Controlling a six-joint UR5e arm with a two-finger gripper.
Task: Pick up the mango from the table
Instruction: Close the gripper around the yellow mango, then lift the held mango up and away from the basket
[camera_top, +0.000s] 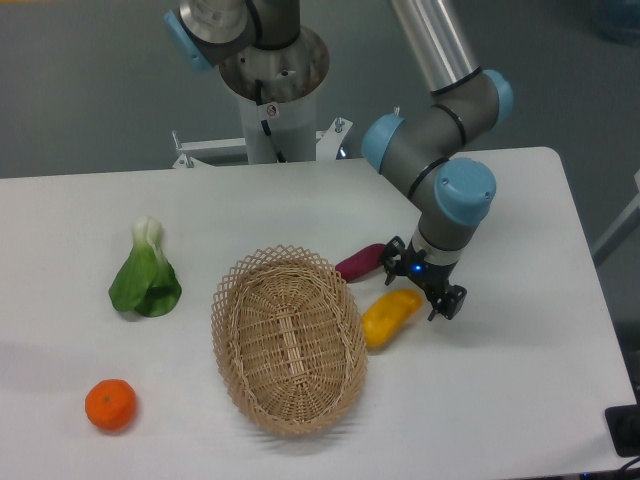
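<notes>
The mango (389, 317), yellow-orange and bean-shaped, lies on the white table (520, 400) just right of the wicker basket (289, 338). My gripper (421, 288) hangs right above the mango's upper right end, pointing down. Its dark fingers stand apart, one near the purple vegetable and one to the right of the mango, so it is open and holds nothing. Whether the fingers touch the mango cannot be told.
A dark purple-red oblong vegetable (361, 262) lies just behind the mango, close to the gripper. A green bok choy (146, 275) lies at the left and a round tangerine (110, 405) at the front left. The robot's base (268, 75) stands behind the table.
</notes>
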